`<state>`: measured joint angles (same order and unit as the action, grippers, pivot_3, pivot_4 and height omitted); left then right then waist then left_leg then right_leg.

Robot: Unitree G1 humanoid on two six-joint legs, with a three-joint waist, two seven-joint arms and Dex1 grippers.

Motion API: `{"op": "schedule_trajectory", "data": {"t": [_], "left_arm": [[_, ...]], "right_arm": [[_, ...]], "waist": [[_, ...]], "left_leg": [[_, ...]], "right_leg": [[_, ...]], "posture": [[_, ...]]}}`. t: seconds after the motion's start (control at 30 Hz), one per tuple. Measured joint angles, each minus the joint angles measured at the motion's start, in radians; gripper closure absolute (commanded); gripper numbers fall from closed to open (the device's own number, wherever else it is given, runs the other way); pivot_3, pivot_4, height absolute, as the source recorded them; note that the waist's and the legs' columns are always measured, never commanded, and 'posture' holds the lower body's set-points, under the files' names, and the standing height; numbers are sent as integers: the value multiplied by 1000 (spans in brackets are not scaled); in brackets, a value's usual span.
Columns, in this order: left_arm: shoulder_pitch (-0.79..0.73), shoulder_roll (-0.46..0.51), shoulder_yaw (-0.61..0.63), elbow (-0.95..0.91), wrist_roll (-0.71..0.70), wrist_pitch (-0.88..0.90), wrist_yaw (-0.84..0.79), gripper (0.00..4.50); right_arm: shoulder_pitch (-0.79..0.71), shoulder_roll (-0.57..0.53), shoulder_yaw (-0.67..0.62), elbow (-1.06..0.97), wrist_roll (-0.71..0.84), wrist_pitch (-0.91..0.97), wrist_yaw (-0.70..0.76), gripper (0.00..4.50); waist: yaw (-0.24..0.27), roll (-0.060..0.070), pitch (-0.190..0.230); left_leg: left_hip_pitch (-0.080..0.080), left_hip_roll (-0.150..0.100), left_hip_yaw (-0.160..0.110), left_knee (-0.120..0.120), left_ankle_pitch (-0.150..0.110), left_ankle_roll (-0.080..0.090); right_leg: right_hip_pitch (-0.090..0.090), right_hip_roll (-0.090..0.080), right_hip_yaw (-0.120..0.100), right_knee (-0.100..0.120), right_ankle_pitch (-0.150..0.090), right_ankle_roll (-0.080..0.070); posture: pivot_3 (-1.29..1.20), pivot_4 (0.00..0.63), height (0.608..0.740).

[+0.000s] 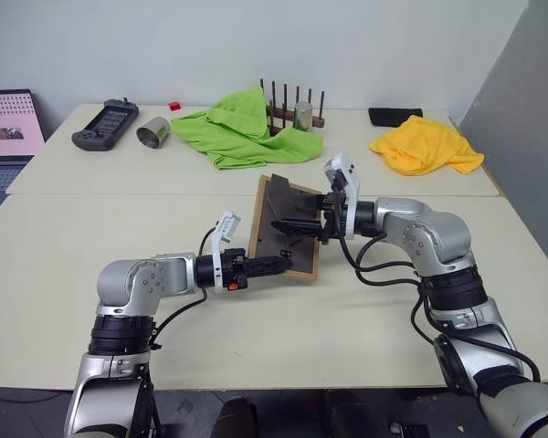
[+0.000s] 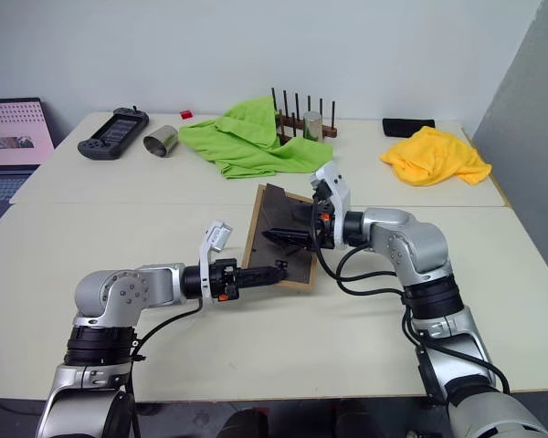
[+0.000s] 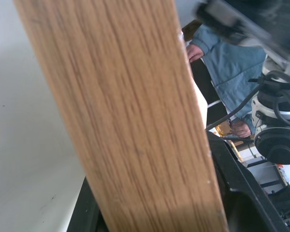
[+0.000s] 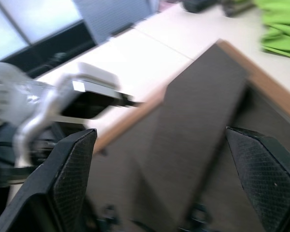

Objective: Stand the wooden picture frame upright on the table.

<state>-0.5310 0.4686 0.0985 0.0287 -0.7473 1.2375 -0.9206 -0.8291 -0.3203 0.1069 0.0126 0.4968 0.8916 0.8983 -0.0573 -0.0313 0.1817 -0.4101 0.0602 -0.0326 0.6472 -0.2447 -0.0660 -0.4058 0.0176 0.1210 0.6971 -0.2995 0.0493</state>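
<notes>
Judging the wooden picture frame (image 1: 286, 228) as light and rigid, with smooth edges likely slippery between hard fingers, and possibly a fragile front, though no glazing showing here. Best taken by the wooden border, pinching across the rim rather than pressing the thin back panel or the fold-out stand (image 1: 295, 224), likely flimsy at its hinge.

Showing a small rectangle of light, oak-grained wood around a dark grey back panel turned toward the camera, the stand strip already swung out from it; front picture facing away, unseen.

Sitting tilted near the middle of the pale beige surface (image 1: 64, 265), lower edge seemingly on or close to it, top leaning away, not yet standing alone.

Pinching the lower left border with the left hand (image 1: 267, 265), fingers closed on the wood, grain crowding the left wrist view. Spreading wide at the back panel with the right hand (image 4: 166, 179), both fingers apart either side of the stand and gripping nothing.

Needing the frame set down on its stand before letting go.
</notes>
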Motion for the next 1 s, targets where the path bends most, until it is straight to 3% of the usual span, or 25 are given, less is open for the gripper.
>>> {"op": "schedule_trajectory", "data": {"t": [0.37, 0.6, 0.7, 0.83, 1.0], "left_arm": [[-3, 11, -6, 9, -29, 13, -6, 3105], [-46, 15, 75, 46, -114, 162, 41, 3105], [-69, 17, 135, 71, -159, 277, 80, 3105], [-78, 38, 154, 144, -296, 367, 143, 3105], [-61, 62, 143, 149, -496, 373, 264, 3105]], "right_arm": [[66, -107, -57, -139, 118, 117, 29, 13], [245, -304, -60, -137, -16, -101, 31, 13], [345, -380, -50, -131, -156, -391, 57, 13], [395, -385, 10, -11, -446, -1020, -30, 13], [307, -343, 87, 204, -818, -1571, -315, 13]], "waist": [[0, 0, 0], [2, 0, 0], [0, 0, 0], [-21, 0, 0], [-29, 0, 0]], "left_leg": [[0, 0, -1, 0, 0, 0], [-4, -1, -3, 1, 0, 0], [-4, -1, -4, 1, 0, 0], [-3, -1, -4, 1, 0, 0], [-1, 0, -4, 0, 3, -6]], "right_leg": [[0, 1, 0, 0, 0, 0], [0, 0, -2, -3, 0, 1], [0, 0, -2, -4, 0, 1], [-1, 1, -2, -2, 0, 1], [0, 0, -1, 1, 0, 1]], "posture": [[0, 150, 740], [0, 150, 740], [0, 150, 740], [0, 150, 740], [0, 150, 740]]}}
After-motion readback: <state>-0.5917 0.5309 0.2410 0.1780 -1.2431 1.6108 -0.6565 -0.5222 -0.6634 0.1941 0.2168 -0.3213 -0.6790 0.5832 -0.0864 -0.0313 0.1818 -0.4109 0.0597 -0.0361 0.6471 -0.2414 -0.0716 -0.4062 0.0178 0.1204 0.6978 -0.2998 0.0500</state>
